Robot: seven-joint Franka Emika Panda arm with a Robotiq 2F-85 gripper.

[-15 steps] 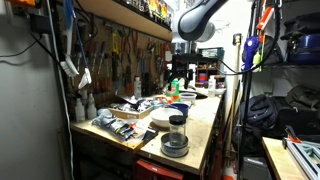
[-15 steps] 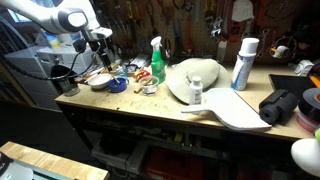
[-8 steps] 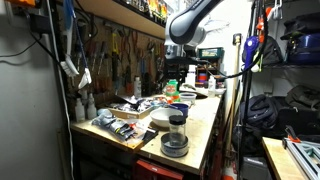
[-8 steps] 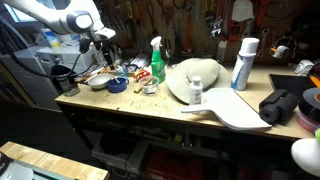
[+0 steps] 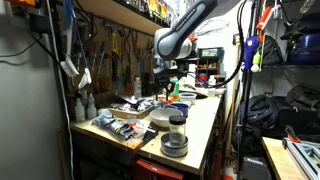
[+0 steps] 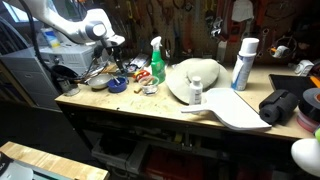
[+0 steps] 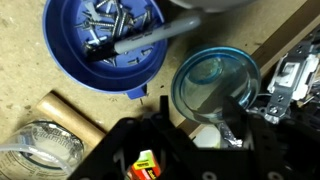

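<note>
My gripper [image 7: 195, 125] is partly open and empty, and its dark fingers fill the bottom of the wrist view. It hangs above the cluttered end of the workbench in both exterior views [image 5: 164, 76] [image 6: 110, 48]. Right under it lies a round clear blue-tinted bowl [image 7: 215, 82], with a small white cap [image 7: 205, 136] showing between the fingers. A blue bowl [image 7: 105, 45] holding screws and a grey pen sits just beyond, and also shows in an exterior view [image 6: 117, 86]. A glass jar [image 7: 35, 155] and a tan tube [image 7: 70, 115] lie beside it.
A green spray bottle [image 6: 157, 60], a white hat-like shape [image 6: 195, 78], a spray can [image 6: 243, 63] and a black bundle [image 6: 280, 105] stand along the bench. A black-lidded jar [image 5: 176, 135], a white bowl [image 5: 164, 117] and a mat of tools [image 5: 120, 125] sit nearer the front edge [image 5: 205, 140].
The arm has swung sideways along the bench, toward the tool wall, and the gripper now hangs over the blue bowl and clear bowl. The gripper has closed partway.
</note>
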